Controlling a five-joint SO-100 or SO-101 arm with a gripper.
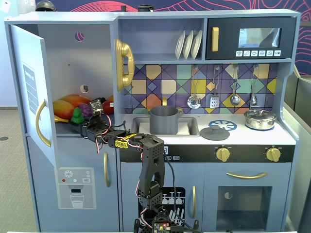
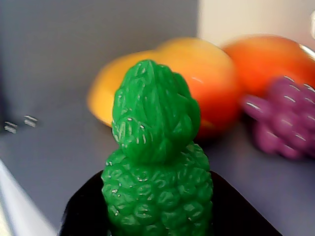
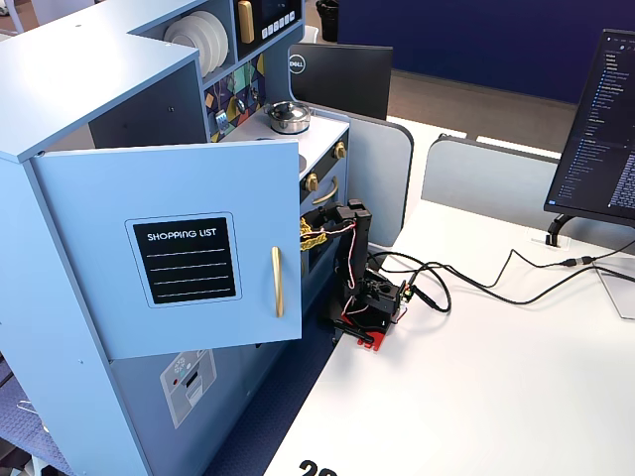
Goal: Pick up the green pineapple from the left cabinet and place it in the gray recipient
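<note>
The green pineapple (image 1: 77,115) stands near the front of the shelf in the open left cabinet (image 1: 68,63). It fills the middle of the wrist view (image 2: 157,167), crown up. My gripper (image 1: 80,123) reaches into the cabinet from the right. Its black jaws press against both sides of the pineapple's bumpy body, and the gripper (image 2: 157,221) is shut on it. The gray recipient (image 1: 164,121) stands in the sink (image 1: 193,132), right of the cabinet. The cabinet door (image 3: 179,248) is swung wide open.
Behind the pineapple lie an orange-yellow fruit (image 2: 206,83), a purple grape bunch (image 2: 285,115) and a red fruit (image 1: 109,107). A flat gray lid (image 1: 215,132) and a shiny silver lidded pot (image 1: 260,119) sit on the counter. The open door (image 1: 29,87) bounds the left side.
</note>
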